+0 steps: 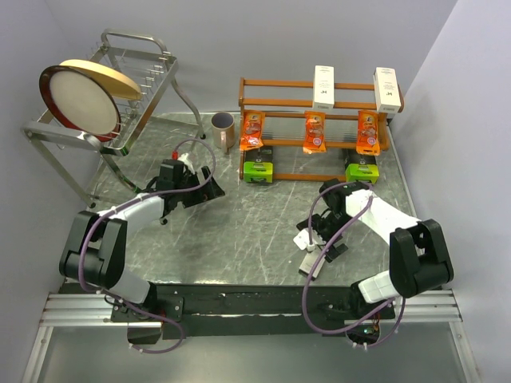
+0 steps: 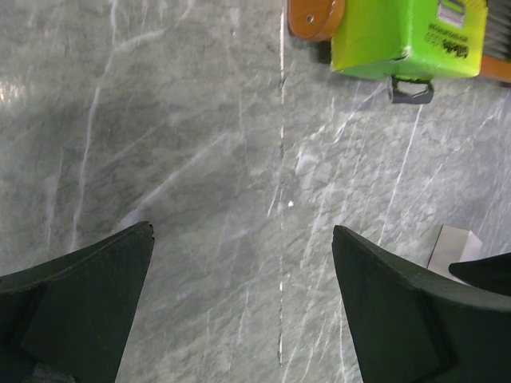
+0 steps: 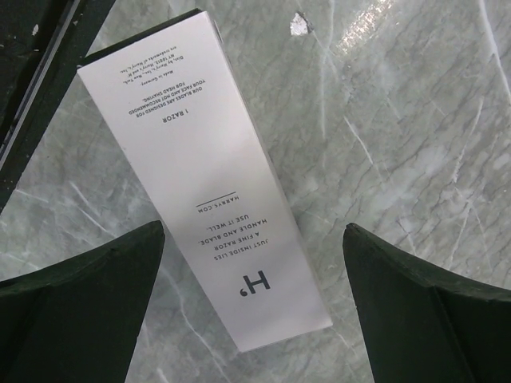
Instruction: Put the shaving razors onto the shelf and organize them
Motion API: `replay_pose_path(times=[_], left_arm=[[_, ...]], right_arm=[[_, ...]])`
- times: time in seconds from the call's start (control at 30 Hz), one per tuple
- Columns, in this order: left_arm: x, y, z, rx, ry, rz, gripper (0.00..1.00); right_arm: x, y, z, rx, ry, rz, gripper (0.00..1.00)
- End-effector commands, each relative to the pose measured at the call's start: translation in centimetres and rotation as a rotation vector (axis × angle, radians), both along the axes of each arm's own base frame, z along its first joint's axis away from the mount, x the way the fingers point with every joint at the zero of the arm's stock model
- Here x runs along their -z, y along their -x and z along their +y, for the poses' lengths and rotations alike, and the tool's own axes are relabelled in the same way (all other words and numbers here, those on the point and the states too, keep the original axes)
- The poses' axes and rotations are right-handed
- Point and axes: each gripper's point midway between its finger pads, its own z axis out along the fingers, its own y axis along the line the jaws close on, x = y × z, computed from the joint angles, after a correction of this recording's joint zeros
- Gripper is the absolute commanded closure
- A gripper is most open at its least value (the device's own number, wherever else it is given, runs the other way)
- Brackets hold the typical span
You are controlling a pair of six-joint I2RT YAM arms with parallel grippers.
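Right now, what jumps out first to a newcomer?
The orange-brown wooden shelf at the back right, stocked in colour rows: white boxes on top, orange packets in the middle, lime-green packs below. One long white razor box lies flat on the grey marbled table under the open right pincer. Far left, a round red-rimmed plate stands in a silver wire rack.

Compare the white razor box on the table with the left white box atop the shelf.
Pose: the table box lies flat on the table; the shelf box lies across the rails. Place: the table box is off the shelf, below the open right gripper; the shelf box sits on the top tier. Shared: both long, slim, white, with a dark logo.
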Motion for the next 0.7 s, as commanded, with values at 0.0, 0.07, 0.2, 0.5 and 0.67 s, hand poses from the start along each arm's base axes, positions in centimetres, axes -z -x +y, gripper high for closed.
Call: replay_pose_path(times=[0.0,0.07,0.2,0.5,0.67], left_arm=[[-2.6,-2.2,-0.8,0.004,0.038,-0.08,0.01],[-2.6,-2.2,-0.8,0.007,0.037,-0.076,0.01],[-2.5,-2.3,-0.8,0.002,0.037,-0.077,0.0],[-2.3,-2.3,-0.9,0.001,0.042,-0.072,0.0],[-2.6,-2.6,-1.2,0.012,0.043,-0.076,0.01]], right_arm=[[-0.2,-1.1,1.4,-0.57,-0.132,-0.203,0.0],[0.3,-0.9,0.8,-0.574,-0.105,-0.172,0.0],[0.4,-0.6,1.1,-0.535,-0.12,-0.148,0.02],[-0.6,0.8,4.5,-0.448,-0.272,-0.152,0.2],[-0.3,1.1,4.9,-0.432,-0.251,-0.135,0.28]])
